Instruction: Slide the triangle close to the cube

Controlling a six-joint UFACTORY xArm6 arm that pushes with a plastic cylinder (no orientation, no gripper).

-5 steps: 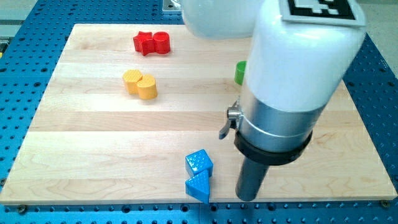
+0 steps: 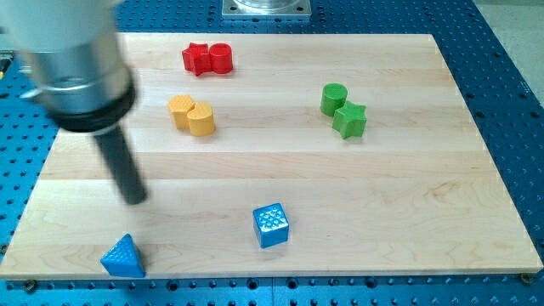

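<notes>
The blue triangle (image 2: pixel 122 257) sits in the worktop's (image 2: pixel 408 212) bottom-left corner, well apart from the blue cube (image 2: pixel 271 225) near the middle of the bottom edge. The tip (image 2: pixel 134 201) is a little behind the triangle, not touching it. No gripper here: just a bare rod holding nothing.

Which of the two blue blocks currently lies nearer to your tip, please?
The blue triangle, at the view's bottom left, a little in front of my tip; the blue cube sits farther right.

Arm at the view's left (motion-blurred), dark rod leaning slightly, my tip (image 2: pixel 134 201) on the board
</notes>
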